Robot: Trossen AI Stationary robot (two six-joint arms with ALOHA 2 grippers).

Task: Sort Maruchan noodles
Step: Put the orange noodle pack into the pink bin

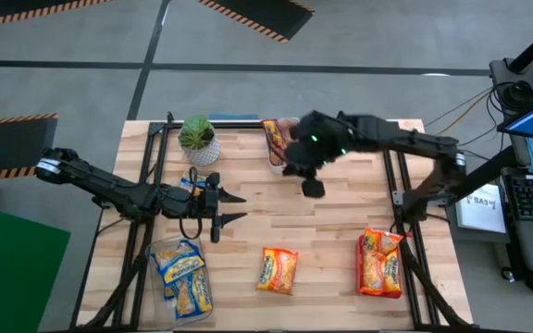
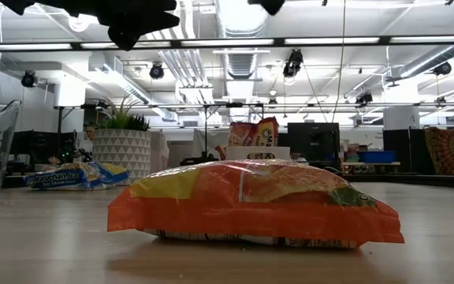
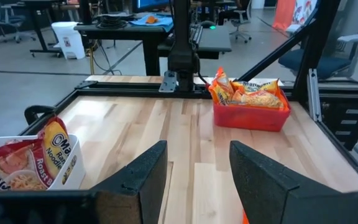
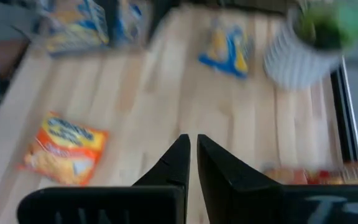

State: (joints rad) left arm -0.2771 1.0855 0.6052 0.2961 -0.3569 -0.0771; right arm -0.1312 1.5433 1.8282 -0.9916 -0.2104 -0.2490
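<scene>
Looking down on the table point(image 1: 322, 231), I see my right gripper point(image 1: 312, 188) hanging empty near the far middle, its fingers nearly pressed together. My left gripper point(image 1: 234, 208) hovers left of centre, jaws parted and empty. Noodle packets are spread about: blue ones in a clear bin point(image 1: 181, 277) at the near left, orange ones in a red bin point(image 1: 380, 264) at the near right, one orange packet point(image 1: 277, 270) loose between them, and one blue packet point(image 1: 192, 184) beside the potted plant point(image 1: 198, 139).
</scene>
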